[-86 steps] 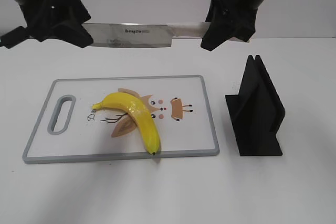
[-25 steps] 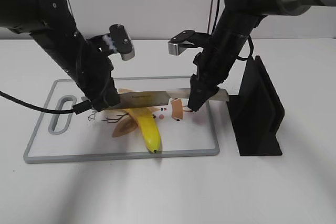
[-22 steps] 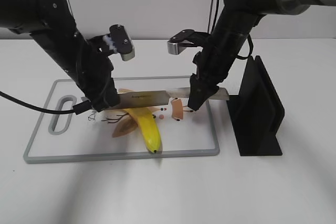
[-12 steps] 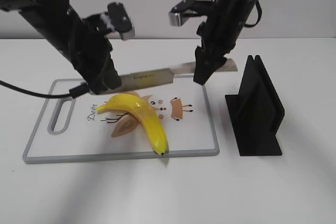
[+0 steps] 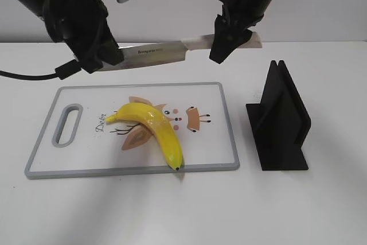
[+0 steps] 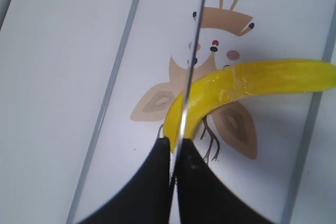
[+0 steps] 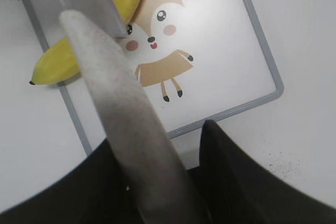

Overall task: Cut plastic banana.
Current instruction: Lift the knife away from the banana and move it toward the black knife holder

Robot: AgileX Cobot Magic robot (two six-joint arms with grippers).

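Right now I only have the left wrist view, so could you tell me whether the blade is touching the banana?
Observer: No. The exterior view shows the knife raised above the plastic banana, clear of it.
Operator: What holds the handle?
Observer: The right gripper is partly open around the pale handle, and the left gripper pinches the blade's far end.
Operator: Is anything beside the board?
Observer: A black stand sits on the table just right of the cutting board.
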